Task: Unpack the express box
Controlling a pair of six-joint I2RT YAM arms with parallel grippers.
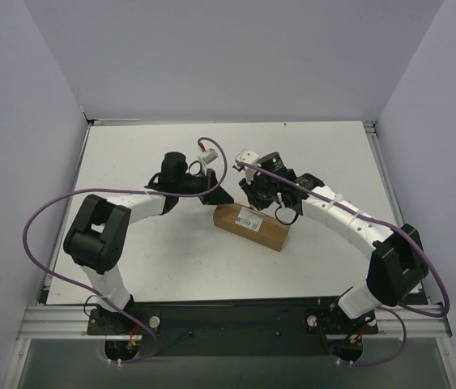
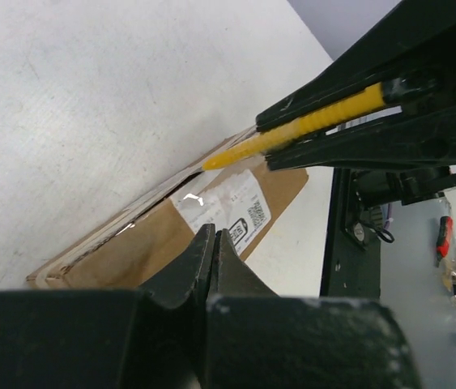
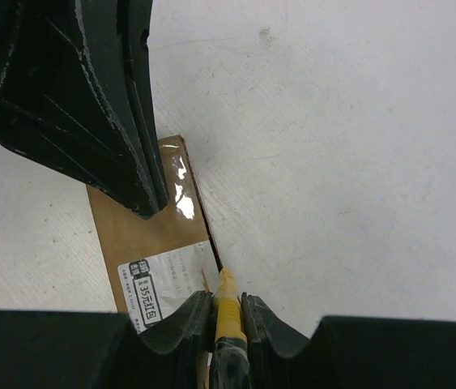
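Express box (image 1: 252, 226) lies about mid-table (image 1: 171, 267) with its shipping label (image 1: 251, 220) facing up. Its long axis runs roughly left to right, the right end angled slightly toward the near edge.

Left gripper (image 2: 214, 237): fingers clenched together with nothing between them. The tips are down on the box top beside the label, toward the box's left end. They appear to be pressing it flat, but firm contact cannot be confirmed.

Right gripper (image 3: 228, 301): clamped on the yellow utility knife (image 3: 228, 312). The knife tip sits at the far long edge of the box, right on the dark seam where the top meets the side.

Key relation: in the right wrist view the knife's axis lines up with that seam. The seam runs straight ahead from the jaws, along the box's long axis, toward the end where the left gripper bears down. The right arm does the working and the left only steadies.

Judgement: the step in hand is slitting the seam, and the box is not yet open. The stroke should follow the far edge and stop short of the left fingers (image 3: 142, 174). The blade should stay shallow. If the hold-down is light, the box could skid toward the left edge.
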